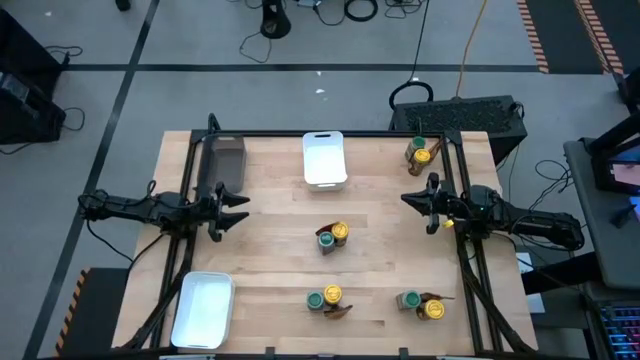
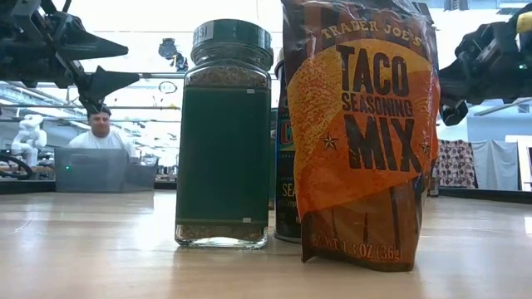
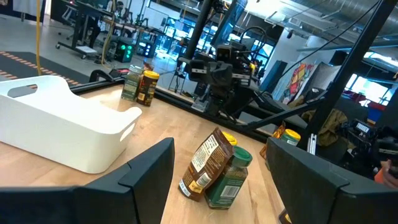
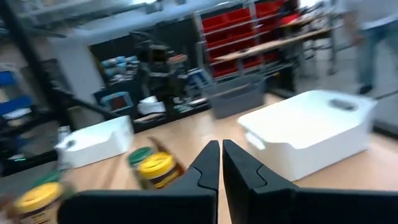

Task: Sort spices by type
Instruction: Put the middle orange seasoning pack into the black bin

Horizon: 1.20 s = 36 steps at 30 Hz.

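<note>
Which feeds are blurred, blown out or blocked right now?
Right wrist view: motion-smeared, the white tray and yellow-lidded jar soft. Low view: bright backlight from the room, and the green-lidded jar and taco seasoning packet fill the centre, hiding the table behind. High and left wrist views: sharp, evenly lit.

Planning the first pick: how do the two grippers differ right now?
The left gripper sits at the table's left edge with its fingers spread wide apart. The right gripper sits at the right edge with its fingers nearly touching. The left one is beside the dark bin; the right one is below the spice cluster in the far right corner. Both hold nothing.
</note>
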Motion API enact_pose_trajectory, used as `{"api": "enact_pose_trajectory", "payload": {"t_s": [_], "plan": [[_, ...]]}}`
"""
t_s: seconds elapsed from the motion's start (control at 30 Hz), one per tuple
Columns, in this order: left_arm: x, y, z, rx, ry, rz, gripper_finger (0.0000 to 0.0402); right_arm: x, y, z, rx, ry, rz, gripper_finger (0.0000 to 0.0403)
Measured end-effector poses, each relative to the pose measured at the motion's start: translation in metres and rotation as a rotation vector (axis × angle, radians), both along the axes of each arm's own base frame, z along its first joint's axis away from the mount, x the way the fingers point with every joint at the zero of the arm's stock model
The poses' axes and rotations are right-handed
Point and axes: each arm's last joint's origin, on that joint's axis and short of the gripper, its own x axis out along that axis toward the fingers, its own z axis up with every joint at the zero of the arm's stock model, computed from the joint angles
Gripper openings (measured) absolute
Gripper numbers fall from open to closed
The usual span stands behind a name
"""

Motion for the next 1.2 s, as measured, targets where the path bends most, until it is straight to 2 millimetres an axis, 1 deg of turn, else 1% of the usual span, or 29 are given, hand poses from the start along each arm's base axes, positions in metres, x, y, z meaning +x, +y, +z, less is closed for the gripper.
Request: {"api": "enact_pose_trajectory", "payload": {"t_s": [0.07,0.13,0.3,0.37,0.47,0.57,0.67,0.8,0.87,0.93,1.03,1.13,1.2], "plan": [[0.0,0.0,0.0,0.0,0.0,0.0,0.0258,-0.001,-0.002,0.001,-0.002,-0.013,-0.067,0.0],[0.0,0.0,0.0,0.0,0.0,0.0,0.0258,-0.001,-0.003,0.005,0.044,-0.061,-0.108,0.0],[0.0,0.0,0.0,0.0,-0.001,0.0,0.0258,-0.002,-0.003,0.011,0.252,-0.19,-0.089,0.0],[0.0,0.0,0.001,-0.001,-0.009,0.008,0.0258,-0.002,-0.002,0.015,0.26,-0.232,-0.04,0.0],[0.0,0.001,0.004,-0.009,-0.04,0.033,0.0258,-0.004,0.0,0.027,0.247,-0.345,0.021,0.0],[0.0,0.001,0.005,-0.01,-0.047,0.032,0.0258,-0.006,-0.001,0.045,0.284,-0.445,-0.046,0.0],[-0.001,0.001,0.006,-0.031,-0.067,0.017,0.0258,-0.005,-0.002,0.066,0.272,-0.451,-0.089,0.0],[-0.002,0.0,0.015,-0.05,-0.155,0.0,0.0258,0.011,-0.003,0.095,0.235,-0.382,-0.108,0.0],[-0.003,0.0,0.02,-0.054,-0.198,-0.007,0.0258,0.025,-0.005,0.109,0.217,-0.337,-0.113,0.0],[-0.004,0.0,0.026,-0.033,-0.2,-0.034,0.0258,0.04,-0.007,0.12,0.179,-0.28,-0.12,0.0],[-0.005,-0.002,0.043,0.013,-0.224,-0.099,0.0258,0.063,-0.008,0.14,0.103,-0.228,-0.085,0.0],[-0.001,-0.003,0.055,0.036,-0.172,-0.111,0.0258,0.083,-0.009,0.158,0.061,-0.178,-0.064,0.0],[0.003,-0.004,0.072,0.041,-0.17,-0.11,0.0258,0.095,-0.009,0.166,0.046,-0.129,-0.058,0.0]]}}
